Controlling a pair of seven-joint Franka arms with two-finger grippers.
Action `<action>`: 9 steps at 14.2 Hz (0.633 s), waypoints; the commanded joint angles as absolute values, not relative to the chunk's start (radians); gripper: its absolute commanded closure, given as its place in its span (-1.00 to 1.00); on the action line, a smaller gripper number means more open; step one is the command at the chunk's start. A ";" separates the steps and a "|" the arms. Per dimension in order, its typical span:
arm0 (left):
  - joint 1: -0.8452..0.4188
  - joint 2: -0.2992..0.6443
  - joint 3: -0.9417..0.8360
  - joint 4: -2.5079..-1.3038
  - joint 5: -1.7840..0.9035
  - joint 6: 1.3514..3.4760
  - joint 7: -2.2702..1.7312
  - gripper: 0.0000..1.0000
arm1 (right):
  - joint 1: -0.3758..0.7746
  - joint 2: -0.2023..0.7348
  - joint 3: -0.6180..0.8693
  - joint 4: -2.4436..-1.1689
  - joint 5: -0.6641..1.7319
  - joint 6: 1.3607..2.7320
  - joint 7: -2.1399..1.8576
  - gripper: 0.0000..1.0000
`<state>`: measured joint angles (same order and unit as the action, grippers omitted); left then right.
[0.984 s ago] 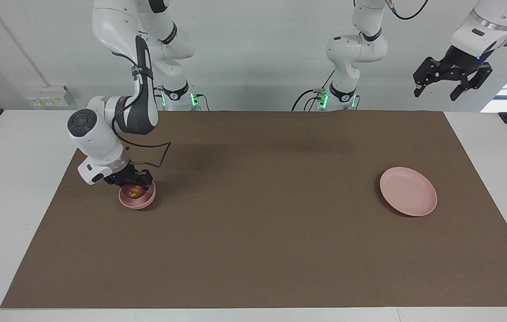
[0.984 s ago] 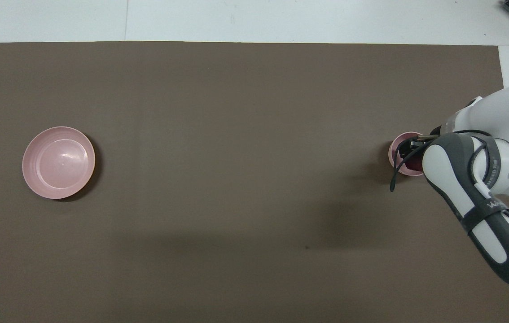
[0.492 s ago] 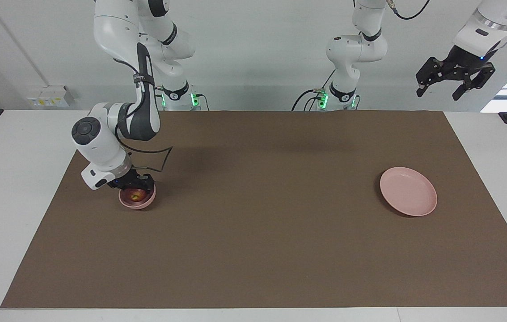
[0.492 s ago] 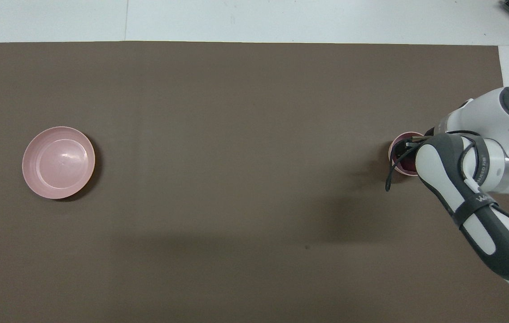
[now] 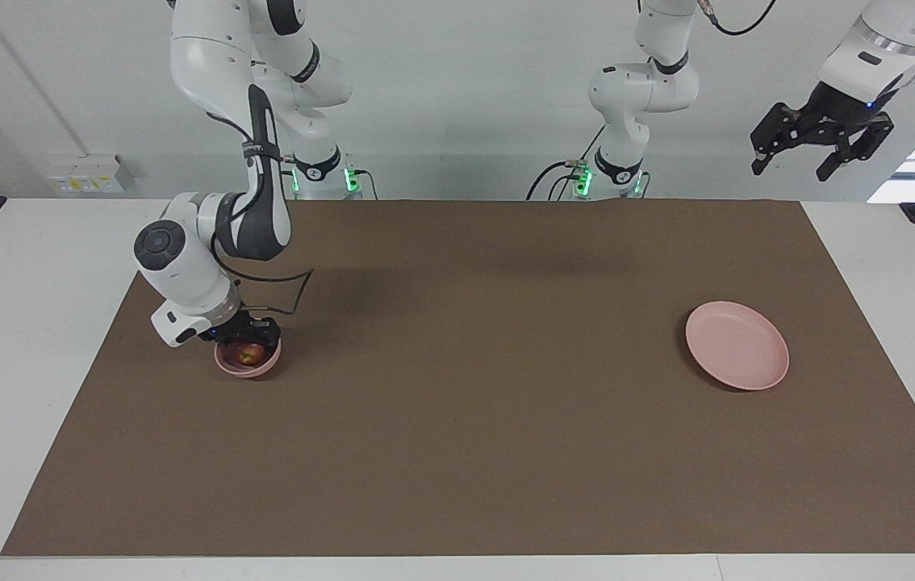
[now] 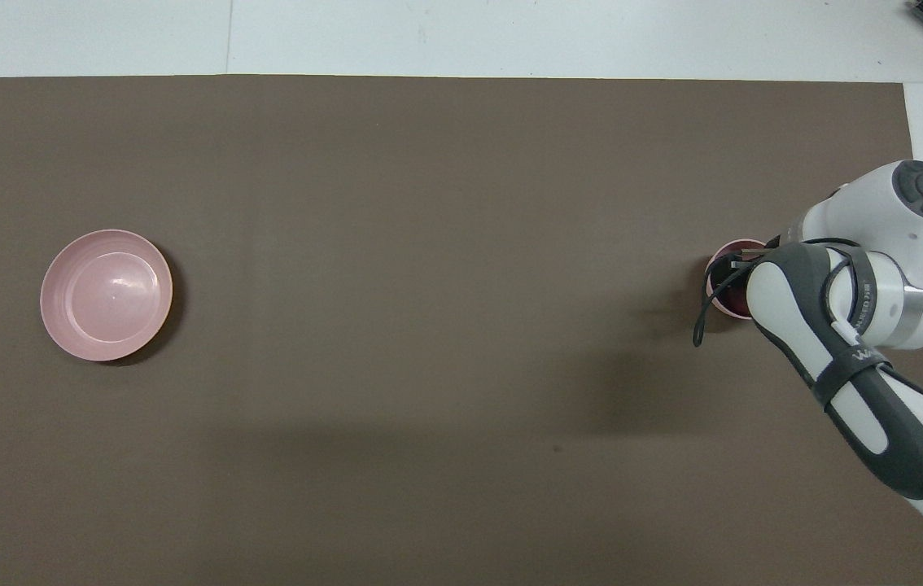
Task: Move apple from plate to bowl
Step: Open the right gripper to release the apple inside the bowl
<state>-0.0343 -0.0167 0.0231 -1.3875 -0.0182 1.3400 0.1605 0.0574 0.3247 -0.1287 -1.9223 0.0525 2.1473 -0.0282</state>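
In the facing view, the right gripper point(image 5: 244, 335), clamped on the small dark red apple point(image 5: 246, 352), sits in the deep pale pink bowl point(image 5: 248, 367); only release remains. The flat pink plate point(image 5: 737, 345) lies bare. The left gripper point(image 5: 820, 145) waits open above the desk's point(image 5: 457, 452) end.

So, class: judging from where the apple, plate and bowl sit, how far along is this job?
Done: the plate is bare, and the apple sits inside the bowl. In hand: the right gripper is down at the bowl, shut on the apple. Left: release and withdraw. The left gripper waits, raised and open.
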 commanded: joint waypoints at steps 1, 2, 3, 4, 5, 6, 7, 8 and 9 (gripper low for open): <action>-0.026 -0.046 0.017 -1.422 -0.011 1.350 0.167 -1.00 | 0.054 0.333 -0.124 -1.910 0.049 2.168 -0.005 -0.98; -0.026 -0.046 0.017 -1.420 -0.011 1.351 0.167 -1.00 | 0.054 0.331 -0.124 -1.908 0.049 2.168 -0.006 -1.00; -0.026 -0.046 0.017 -1.420 -0.011 1.350 0.167 -1.00 | 0.054 0.331 -0.124 -1.908 0.049 2.164 -0.006 -1.00; -0.026 -0.046 0.017 -1.422 -0.011 1.350 0.167 -1.00 | 0.054 0.330 -0.124 -1.905 0.049 2.161 -0.005 -1.00; -0.026 -0.046 0.017 -1.420 -0.011 1.350 0.167 -1.00 | 0.055 0.325 -0.124 -1.902 0.049 2.155 -0.005 -1.00; -0.026 -0.046 0.017 -1.420 -0.011 1.350 0.167 -1.00 | 0.055 0.319 -0.124 -1.893 0.049 2.146 -0.003 -1.00; -0.026 -0.046 0.017 -1.420 -0.011 1.350 0.167 -1.00 | 0.055 0.307 -0.124 -1.885 0.049 2.137 -0.003 -1.00; -0.026 -0.046 0.017 -1.420 -0.011 1.350 0.167 -1.00 | 0.057 0.290 -0.124 -1.881 0.049 2.128 -0.003 -1.00; -0.026 -0.046 0.017 -1.420 -0.011 1.350 0.167 -1.00 | 0.057 0.266 -0.124 -1.878 0.046 2.123 -0.003 -1.00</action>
<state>-0.0343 -0.0172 0.0231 -1.3876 -0.0182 1.3400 0.1605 0.0582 0.3131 -0.1287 -1.8846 0.0526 2.1468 -0.0265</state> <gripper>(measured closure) 0.000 0.000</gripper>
